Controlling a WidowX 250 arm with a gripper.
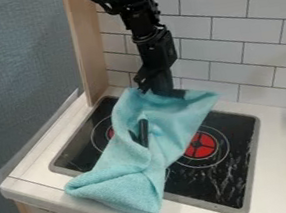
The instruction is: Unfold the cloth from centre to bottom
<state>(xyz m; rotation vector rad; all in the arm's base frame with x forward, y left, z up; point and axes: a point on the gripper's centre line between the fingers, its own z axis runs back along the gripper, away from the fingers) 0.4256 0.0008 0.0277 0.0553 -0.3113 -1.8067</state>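
Across the stovetop (239,132), a turquoise cloth (129,174) lies rumpled beneath the claw (162,89).

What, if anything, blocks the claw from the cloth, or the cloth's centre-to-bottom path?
Nothing visible between claw and cloth; claw's at its upper edge. Possible snag: slim dark piece at mid-cloth, can't tell what. Nothing visible below that.
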